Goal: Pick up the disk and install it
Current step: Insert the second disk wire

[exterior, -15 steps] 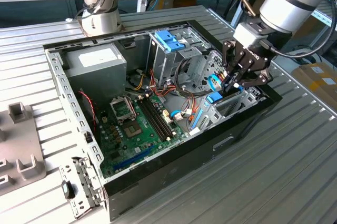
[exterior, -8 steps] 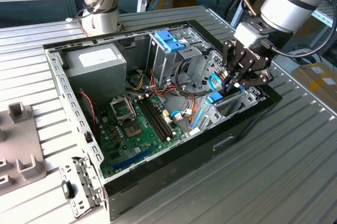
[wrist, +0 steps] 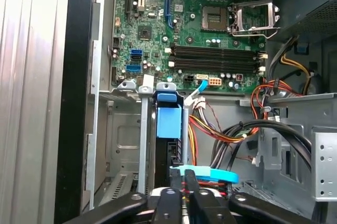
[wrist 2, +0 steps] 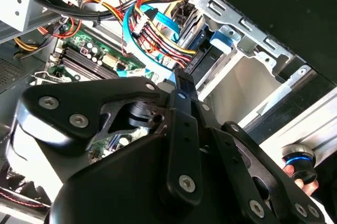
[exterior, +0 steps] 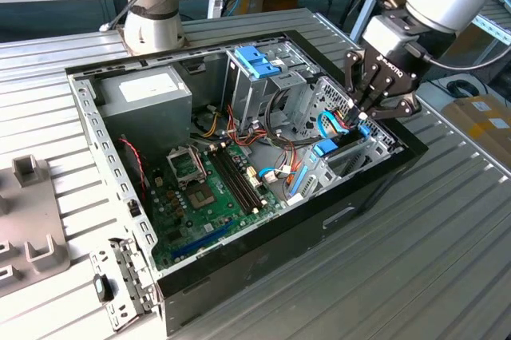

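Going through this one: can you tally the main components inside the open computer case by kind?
Motherboard: 1
Power-supply box: 1
Drive cage with blue handle: 1
Disk in blue carrier, standing in the bay: 1
CPU socket: 1
Total: 5

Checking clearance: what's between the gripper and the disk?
In the first wrist view, a light-blue flat cable crosses between the gripper and the blue-framed disk standing in its bay.

Sitting edge-up in the bay at the case's exterior-view right: the disk, under the gripper.
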Controlling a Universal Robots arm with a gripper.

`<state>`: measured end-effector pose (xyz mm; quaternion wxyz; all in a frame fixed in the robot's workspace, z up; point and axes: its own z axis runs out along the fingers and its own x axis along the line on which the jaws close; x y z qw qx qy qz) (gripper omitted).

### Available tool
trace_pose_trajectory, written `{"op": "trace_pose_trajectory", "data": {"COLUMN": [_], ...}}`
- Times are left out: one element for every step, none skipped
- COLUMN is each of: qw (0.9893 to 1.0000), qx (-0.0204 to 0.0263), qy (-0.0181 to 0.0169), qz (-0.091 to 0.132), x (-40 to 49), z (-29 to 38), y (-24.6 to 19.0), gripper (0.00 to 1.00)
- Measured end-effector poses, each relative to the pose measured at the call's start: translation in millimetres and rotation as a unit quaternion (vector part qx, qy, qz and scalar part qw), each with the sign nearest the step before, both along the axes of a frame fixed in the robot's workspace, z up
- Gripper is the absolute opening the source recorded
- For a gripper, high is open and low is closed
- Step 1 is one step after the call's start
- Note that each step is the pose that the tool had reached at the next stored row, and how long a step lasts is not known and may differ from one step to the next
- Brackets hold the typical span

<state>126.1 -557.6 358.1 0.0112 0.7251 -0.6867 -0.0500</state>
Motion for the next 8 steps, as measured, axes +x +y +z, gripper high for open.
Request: {"op": "trace_pose_trajectory", "data": {"qw": [1.0,1.0,1.0,1.0,1.0,0.9999,0.9999,0.9999], "qx": [0.0011,0.0017,0.0023,0.0024,0.0024,0.0025,0.0025,0.0025], "qy": [0.0016,0.0033,0.0063,0.0079,0.0094,0.0107,0.0118,0.0127], "qz": [0.0,0.001,0.001,0.001,0.001,0.001,0.001,0.001], "x": [2.8,5.5,10.2,12.9,15.4,17.7,19.9,22.2], "z": [0.0,0.0,-0.2,-0.2,-0.2,-0.3,-0.3,-0.3], "y": [0.0,0.0,-0.2,-0.3,-0.4,-0.6,-0.9,-0.9], "gripper": [0.1,0.1,0.1,0.1,0.1,0.1,0.1,0.1]}}
